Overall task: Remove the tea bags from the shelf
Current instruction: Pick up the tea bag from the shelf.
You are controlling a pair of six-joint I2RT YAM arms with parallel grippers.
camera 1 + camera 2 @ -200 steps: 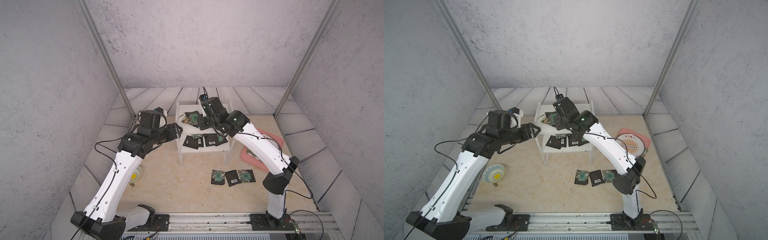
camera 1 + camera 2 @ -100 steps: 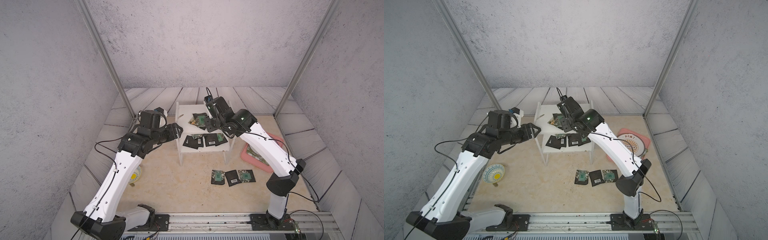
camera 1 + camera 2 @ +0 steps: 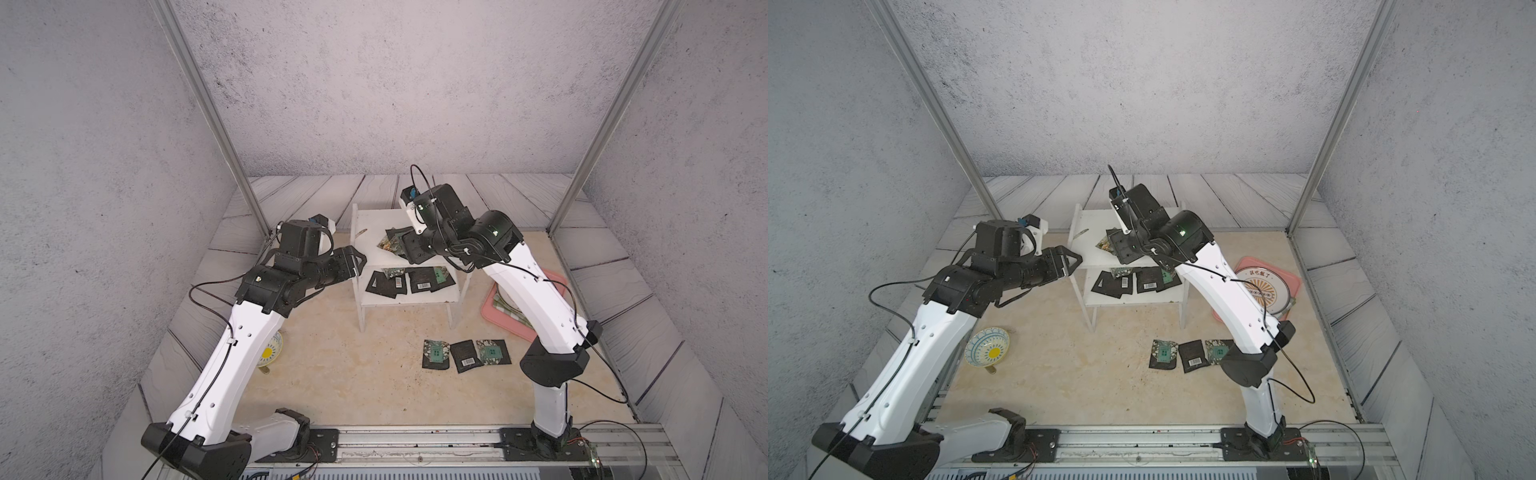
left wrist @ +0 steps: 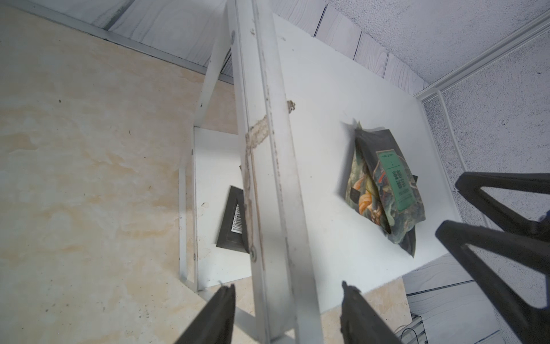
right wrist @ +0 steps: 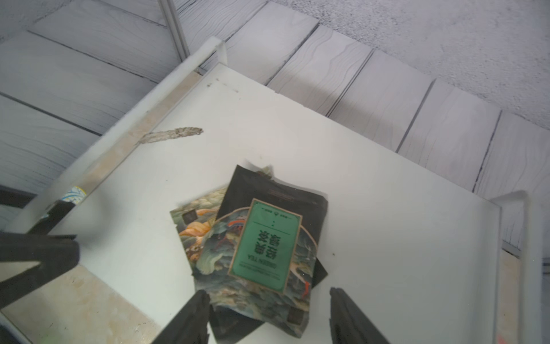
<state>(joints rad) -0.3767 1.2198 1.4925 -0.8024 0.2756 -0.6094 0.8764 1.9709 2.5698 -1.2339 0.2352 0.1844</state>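
**A:** Top views: how far along is the task?

**B:** Partly done, I judge. In both top views three flat, square, black foil tea bags (image 3: 465, 353) lie in a row on the beige marbled table (image 3: 332, 374), clear of the small white two-tier board shelf (image 3: 374, 220). Still to be removed are an overlapping upper heap (image 3: 390, 245) on the top board and a lower group (image 3: 419, 282) on the bottom board.

**A:** Left wrist view?

**B:** The left gripper (image 4: 287, 290) sits at the shelf's scuffed side panel (image 4: 276, 178). Its matte black fingers (image 4: 214, 321) are spread to either side and hold nothing. Whether they touch the panel cannot be told.

**A:** Right wrist view?

**B:** The right gripper (image 5: 268, 297) hovers over the upper heap, fingers parted and empty. The topmost sachet is crinkled glossy film with a floral print and a rectangular green label (image 5: 266, 242). The board beneath is smooth matte white, marked by a rough residue streak (image 5: 172, 135).
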